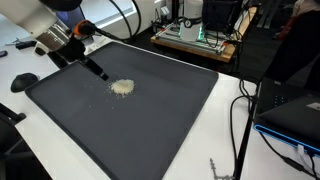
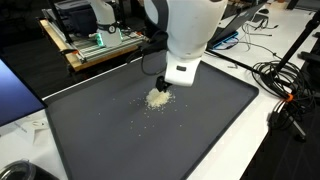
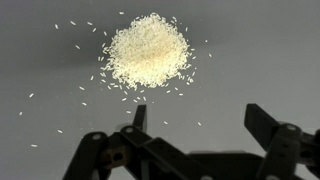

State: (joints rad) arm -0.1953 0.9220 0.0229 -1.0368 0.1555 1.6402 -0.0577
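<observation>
A small heap of pale rice grains (image 3: 147, 50) lies on a dark grey mat (image 3: 250, 60), with loose grains scattered round it. In both exterior views the heap (image 1: 122, 88) (image 2: 158, 98) sits toward the mat's far side. My gripper (image 3: 200, 120) hovers just beside the heap, open, its two black fingers (image 3: 139, 116) wide apart with only bare mat and a few stray grains between them. It holds nothing. In the exterior views the gripper (image 1: 103, 74) (image 2: 162, 84) hangs low over the mat, right next to the heap.
The mat (image 1: 150, 120) covers most of a white table (image 1: 232, 140). A wooden rack with electronics (image 1: 195, 38) stands behind it. Cables (image 2: 285, 90) trail along one side, and a laptop (image 1: 295, 112) sits near the table's edge.
</observation>
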